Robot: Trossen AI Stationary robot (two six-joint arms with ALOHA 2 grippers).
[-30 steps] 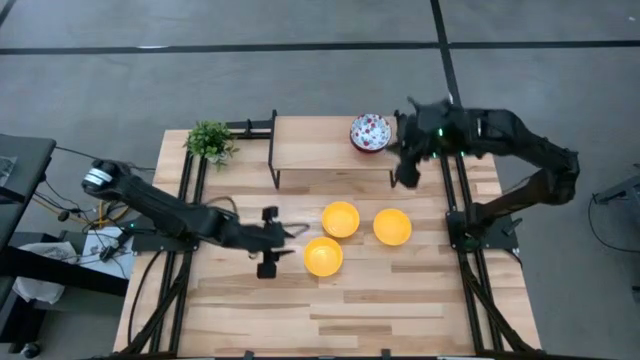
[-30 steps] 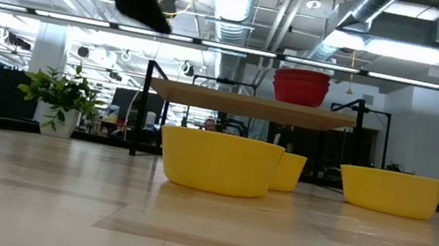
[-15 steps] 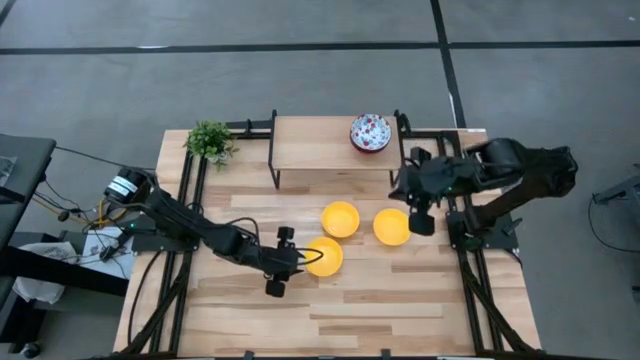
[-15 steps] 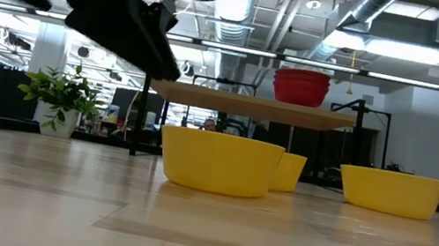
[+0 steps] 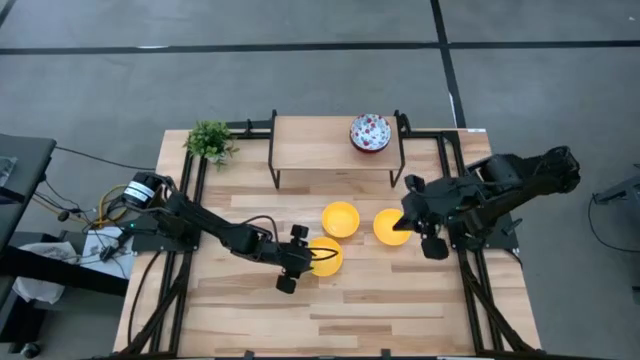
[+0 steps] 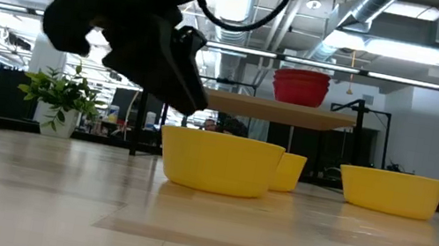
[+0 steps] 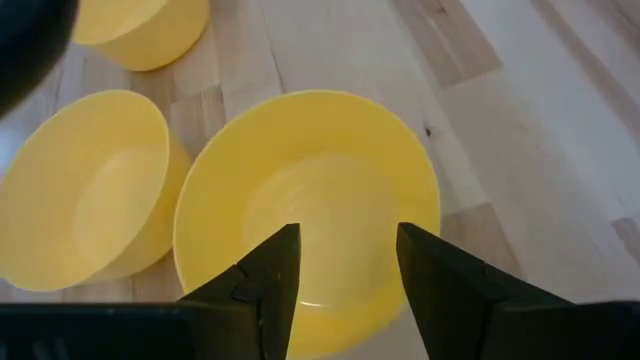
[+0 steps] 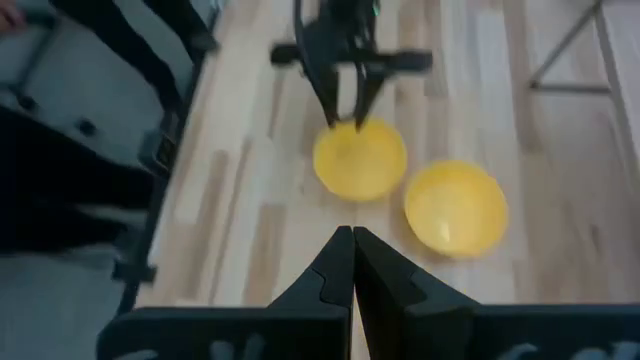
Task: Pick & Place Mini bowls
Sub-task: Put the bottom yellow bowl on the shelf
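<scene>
Three plain yellow mini bowls stand upright on the wooden surface (image 5: 400, 300). The front yellow bowl (image 5: 323, 257) sits nearest the left arm. The middle yellow bowl (image 5: 340, 219) is just behind it, so close that contact cannot be ruled out. The right yellow bowl (image 5: 391, 227) stands apart from the other two.

The left pincer (image 5: 303, 258) is at the near rim of the front yellow bowl. In the left wrist view its two fingers (image 7: 265, 275) are spread apart, their tips over the edge of the bowl (image 7: 310, 205), with nothing between them. The low view shows the same pincer (image 6: 183, 72) angled down just above the bowl's rim (image 6: 219, 162).

The right pincer (image 5: 408, 222) is high above the right-hand edge of the right yellow bowl. In the right wrist view its fingers (image 8: 335, 270) are pressed together and grip nothing. Beyond them that view shows the front yellow bowl (image 8: 360, 160), the middle yellow bowl (image 8: 455, 208) and the left pincer (image 8: 348, 95).

A white floral-speckled bowl (image 5: 370, 132) rests on the raised wooden shelf (image 5: 320, 145) at the rear of the surface, towards its right end. From the low view it appears as red nested bowls (image 6: 300, 87); how many are stacked cannot be told.

A small green potted plant (image 5: 210, 141) stands at the rear left corner.
</scene>
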